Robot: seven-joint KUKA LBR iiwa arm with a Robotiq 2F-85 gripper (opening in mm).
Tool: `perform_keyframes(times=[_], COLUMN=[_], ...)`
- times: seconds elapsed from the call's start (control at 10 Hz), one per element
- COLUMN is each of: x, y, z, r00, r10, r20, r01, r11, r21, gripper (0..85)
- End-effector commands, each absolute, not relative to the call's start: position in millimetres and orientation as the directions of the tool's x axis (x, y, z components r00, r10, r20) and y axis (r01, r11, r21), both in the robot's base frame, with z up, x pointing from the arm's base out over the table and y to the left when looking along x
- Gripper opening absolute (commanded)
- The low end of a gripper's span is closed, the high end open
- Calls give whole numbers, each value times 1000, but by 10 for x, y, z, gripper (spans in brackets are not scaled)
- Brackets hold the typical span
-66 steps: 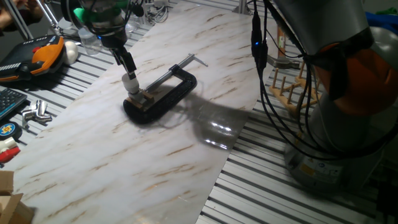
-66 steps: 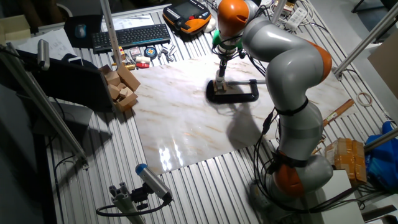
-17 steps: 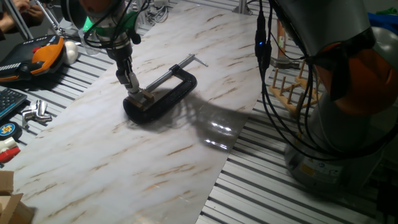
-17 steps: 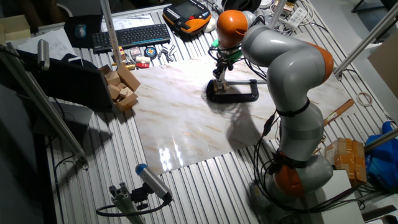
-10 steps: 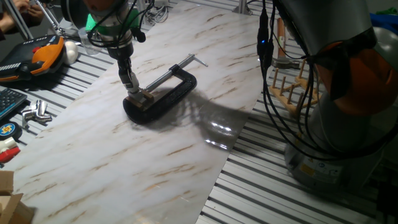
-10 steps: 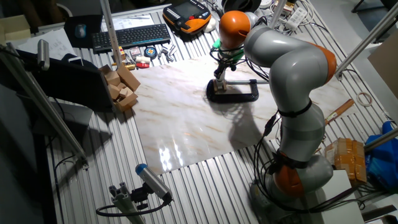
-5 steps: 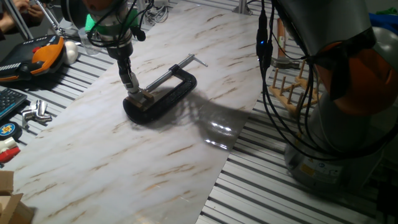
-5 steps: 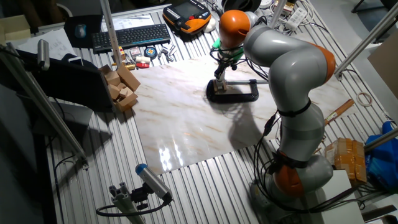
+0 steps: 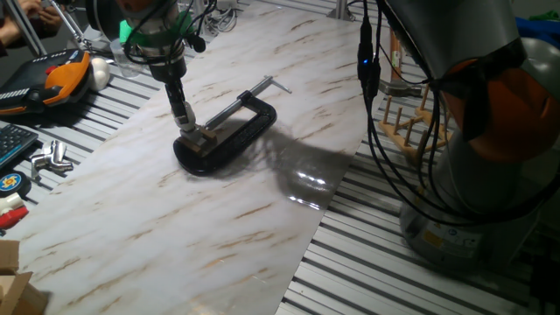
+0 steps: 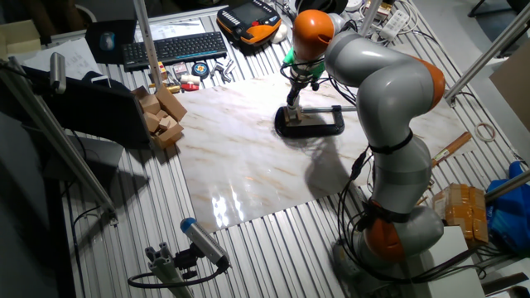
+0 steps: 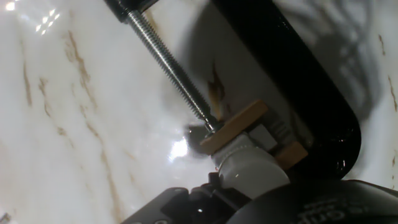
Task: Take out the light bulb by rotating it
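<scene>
The light bulb point(image 11: 252, 165) is frosted white, with its metal screw base point(image 11: 272, 134) seated in the tan wooden socket block point(image 11: 238, 123). The black C-clamp point(image 9: 234, 133) holds that block on the marble board. My gripper point(image 9: 184, 120) comes down from above and is shut on the bulb, which its fingers partly hide in both fixed views. In the hand view the dark fingers point(image 11: 186, 202) flank the bulb at the bottom edge. The gripper point(image 10: 291, 105) stands upright over the left end of the clamp point(image 10: 315, 124).
The clamp's screw point(image 11: 168, 59) runs up-right from the block. An orange-black pendant point(image 9: 61, 79) and a white egg-shaped object point(image 9: 101, 72) lie at the far left. A wooden peg rack point(image 9: 404, 122) stands right of the board. Wooden blocks point(image 10: 161, 116) and a keyboard point(image 10: 174, 48) are nearby.
The hand has come down while staying over the socket block. The white bulb that showed between the fingers 6.6 s ago still shows now. The clamp has not moved.
</scene>
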State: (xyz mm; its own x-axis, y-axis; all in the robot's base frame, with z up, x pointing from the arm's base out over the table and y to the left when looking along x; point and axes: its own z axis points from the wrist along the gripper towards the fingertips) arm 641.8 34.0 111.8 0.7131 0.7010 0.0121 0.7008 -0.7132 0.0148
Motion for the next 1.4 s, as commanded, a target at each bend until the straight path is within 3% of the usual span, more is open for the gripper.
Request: perform_keyframes(times=[0.0, 1.3], x=[6419, 6413], y=[341, 339], z=[1118, 1120], r00=[698, 480], r10=[716, 877], r20=[17, 19], r01=[716, 876], r11=[-698, -480], r21=[20, 34], gripper=[0, 0])
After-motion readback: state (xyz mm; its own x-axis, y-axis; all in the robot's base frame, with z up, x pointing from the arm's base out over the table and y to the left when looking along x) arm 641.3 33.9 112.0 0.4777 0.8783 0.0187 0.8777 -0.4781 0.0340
